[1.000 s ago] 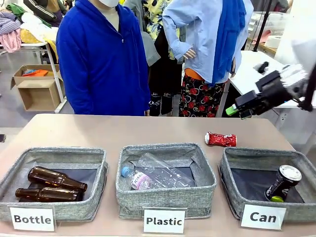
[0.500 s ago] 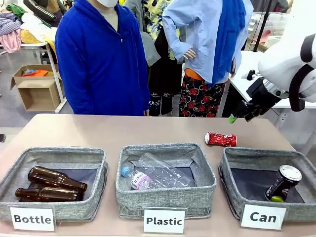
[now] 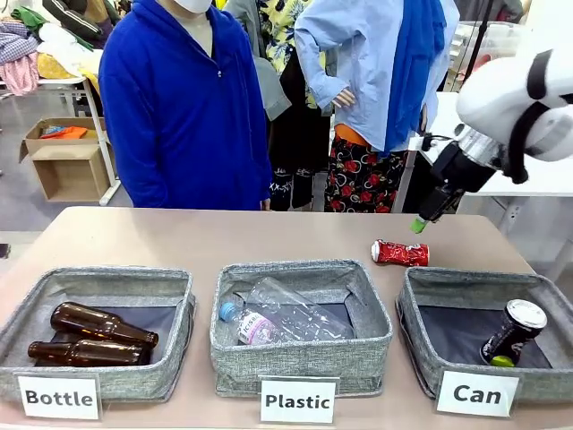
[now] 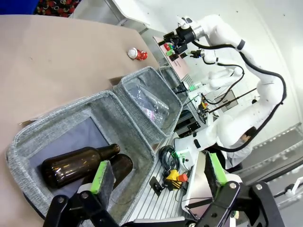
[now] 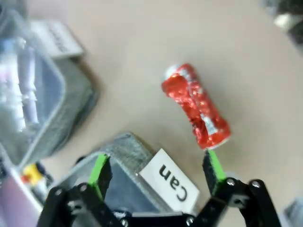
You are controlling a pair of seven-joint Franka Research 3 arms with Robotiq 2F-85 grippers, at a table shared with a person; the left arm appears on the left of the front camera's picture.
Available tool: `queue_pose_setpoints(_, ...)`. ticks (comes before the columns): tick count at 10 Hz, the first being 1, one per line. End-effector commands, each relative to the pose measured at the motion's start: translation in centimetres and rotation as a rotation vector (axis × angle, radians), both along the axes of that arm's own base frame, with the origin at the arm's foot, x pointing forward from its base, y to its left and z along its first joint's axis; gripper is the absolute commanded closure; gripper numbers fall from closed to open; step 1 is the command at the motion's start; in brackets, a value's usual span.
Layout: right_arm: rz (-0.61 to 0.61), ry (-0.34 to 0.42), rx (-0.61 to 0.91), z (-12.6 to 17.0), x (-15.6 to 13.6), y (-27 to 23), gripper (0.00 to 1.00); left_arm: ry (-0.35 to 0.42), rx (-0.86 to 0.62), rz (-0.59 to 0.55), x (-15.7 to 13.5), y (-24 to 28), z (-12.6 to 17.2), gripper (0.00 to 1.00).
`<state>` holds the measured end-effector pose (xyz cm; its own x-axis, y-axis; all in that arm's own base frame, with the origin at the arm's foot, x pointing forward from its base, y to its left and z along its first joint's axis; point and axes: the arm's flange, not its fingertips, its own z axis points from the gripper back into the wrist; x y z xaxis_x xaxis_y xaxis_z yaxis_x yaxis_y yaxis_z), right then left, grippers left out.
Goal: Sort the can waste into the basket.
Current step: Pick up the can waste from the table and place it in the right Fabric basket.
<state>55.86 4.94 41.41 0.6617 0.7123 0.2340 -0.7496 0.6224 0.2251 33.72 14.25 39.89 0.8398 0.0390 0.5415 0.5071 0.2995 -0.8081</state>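
Red can [image 3: 400, 253] below and just left of right gripper [image 3: 419, 224], lying on the surface behind the basket [image 3: 421, 336].

Seen along the right gripper [image 5: 156, 172]: jaws wide and empty, crushed red can [image 5: 196, 106] ahead and toward the right finger, long axis slanted across the jaw line, so likely needing a wrist turn before descent. Black can [image 3: 513, 332] already inside the basket, near its middle. Left gripper [image 4: 158, 172] also wide, empty, well apart beside the bottle bin; right arm clearly nearer.
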Motion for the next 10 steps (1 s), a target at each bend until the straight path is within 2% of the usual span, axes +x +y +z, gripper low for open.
queue_pose_setpoints(1, 0.781, -0.024, -0.178, 0.3, 4.3, 0.4, 0.0, 0.008, 0.007, 0.006, -0.3, -0.2, 0.2, 0.0)
queue_pose_setpoints(2, 0.877, -0.036, -0.262, -0.3, 4.8, 1.0, 0.0, 0.008, 0.007, 0.006, -0.3, -0.2, 0.2, 0.0)
queue_pose_setpoints(4, 0.987, -0.226, -0.336, -1.5, 4.7, 2.8, 0.0, 0.008, 0.007, 0.006, -0.3, -0.2, 0.2, 0.0)
queue_pose_setpoints(5, 0.965, -0.252, -0.361, -2.1, 4.4, 3.2, 0.0, 0.008, 0.007, 0.006, -0.3, -0.2, 0.2, 0.0)
queue_pose_setpoints(6, 0.822, -0.308, -0.387, -2.2, 4.1, 3.3, 0.0, 0.008, 0.007, 0.006, -0.3, -0.2, 0.2, 0.0)
queue_pose_setpoints(7, 0.763, -0.042, -0.275, -1.6, 4.9, 3.6, 0.0, 0.008, 0.007, 0.006, -0.3, -0.2, 0.2, 0.0)
queue_pose_setpoints(8, 0.835, -0.134, -0.353, -1.4, 5.5, 4.2, 0.0, 0.008, 0.007, 0.006, -0.3, -0.2, 0.2, 0.0)
queue_pose_setpoints(10, 0.691, -0.132, -0.322, -2.6, 5.1, 5.0, 0.0, 0.008, 0.007, 0.006, -0.3, -0.2, 0.2, 0.0)
